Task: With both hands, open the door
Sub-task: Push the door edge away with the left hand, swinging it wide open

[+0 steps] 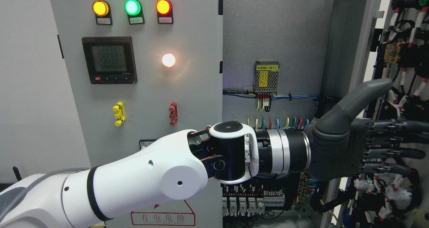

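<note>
Grey electrical cabinet [274,37] fills the view, its right door [402,87] swung open at three o'clock. Left hand [362,144], fingers extended flat and holding nothing, presses that door; pushing it wider looks next.

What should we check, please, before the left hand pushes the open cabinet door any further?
1. Door state: the cabinet door at right is already swung open, its wired inner face showing: ok.
2. Left hand placement: it reaches across to the door's edge, thumb raised: ok.
3. Fingers clear of the wiring on the door's inner face: they extend right in front of it; contact cannot be judged: cannot tell.
4. Right hand ready for a two-handed move: not in view: cannot tell.
5. Live parts: the indicator lamps on the left panel are lit and the meter shows readings, so treat the cabinet as powered: not ok.
</note>
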Controlling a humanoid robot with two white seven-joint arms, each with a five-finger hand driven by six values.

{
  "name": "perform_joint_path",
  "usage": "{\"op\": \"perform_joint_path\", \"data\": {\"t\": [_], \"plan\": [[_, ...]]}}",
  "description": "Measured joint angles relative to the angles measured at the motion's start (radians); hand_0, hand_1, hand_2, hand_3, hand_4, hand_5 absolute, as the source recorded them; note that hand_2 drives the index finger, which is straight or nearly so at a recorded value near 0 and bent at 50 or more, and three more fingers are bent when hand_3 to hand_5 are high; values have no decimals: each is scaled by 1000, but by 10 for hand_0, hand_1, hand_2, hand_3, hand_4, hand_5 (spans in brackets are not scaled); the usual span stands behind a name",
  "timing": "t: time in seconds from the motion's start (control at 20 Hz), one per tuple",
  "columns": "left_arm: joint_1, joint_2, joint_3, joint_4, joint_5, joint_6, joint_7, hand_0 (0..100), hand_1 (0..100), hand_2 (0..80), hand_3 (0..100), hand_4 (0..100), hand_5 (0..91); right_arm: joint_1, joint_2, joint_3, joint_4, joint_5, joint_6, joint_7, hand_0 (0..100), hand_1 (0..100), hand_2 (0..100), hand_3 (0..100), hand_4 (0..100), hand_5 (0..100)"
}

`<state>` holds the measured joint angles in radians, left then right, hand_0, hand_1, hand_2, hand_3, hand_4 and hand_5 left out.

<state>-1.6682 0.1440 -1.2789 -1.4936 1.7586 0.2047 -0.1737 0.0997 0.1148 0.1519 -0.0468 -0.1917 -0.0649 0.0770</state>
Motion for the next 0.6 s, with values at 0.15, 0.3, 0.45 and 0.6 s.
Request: {"op": "perform_joint_path", "data": {"t": [0.15,0.3,0.45,0.6], "plan": [[-8,-35,2,14,-1,0,14,0,0,0,0,31,0,0,0,0,0,0,0,0,107,0,0,0,0,0],[-13,-60,3,29,-2,-3,22,0,0,0,0,31,0,0,0,0,0,0,0,0,107,0,0,0,0,0],[-17,-80,4,41,-7,-11,55,0,0,0,0,31,0,0,0,0,0,0,0,0,107,0,0,0,0,0],[-19,-98,4,50,-18,-17,117,0,0,0,0,31,0,0,0,0,0,0,0,0,107,0,0,0,0,0]]}}
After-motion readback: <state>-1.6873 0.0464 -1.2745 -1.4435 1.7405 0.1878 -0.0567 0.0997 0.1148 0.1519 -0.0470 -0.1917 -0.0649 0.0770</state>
